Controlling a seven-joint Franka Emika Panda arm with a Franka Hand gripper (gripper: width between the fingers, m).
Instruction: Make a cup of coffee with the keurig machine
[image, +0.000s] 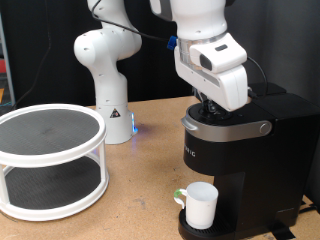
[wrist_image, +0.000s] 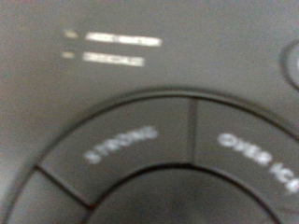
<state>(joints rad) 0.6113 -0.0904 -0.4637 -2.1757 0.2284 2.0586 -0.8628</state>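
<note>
The black keurig machine (image: 232, 160) stands at the exterior view's right, its silver-rimmed top down. The white cup (image: 199, 205) sits on the machine's round drip base under the spout, handle towards the exterior view's left. My gripper (image: 212, 106) is pressed down against the machine's top panel; its dark fingers show beneath the white hand. The wrist view is filled by the top of the keurig machine (wrist_image: 149, 56), very close and blurred, with buttons marked "STRONG" (wrist_image: 121, 145) and "OVER ICE" (wrist_image: 257, 159). No fingers show there.
A white two-tier round rack (image: 48, 160) with dark mesh shelves stands at the exterior view's left. My own white arm's base (image: 105, 80) stands behind, with a blue light beside it. The wooden table (image: 140, 190) lies between rack and machine.
</note>
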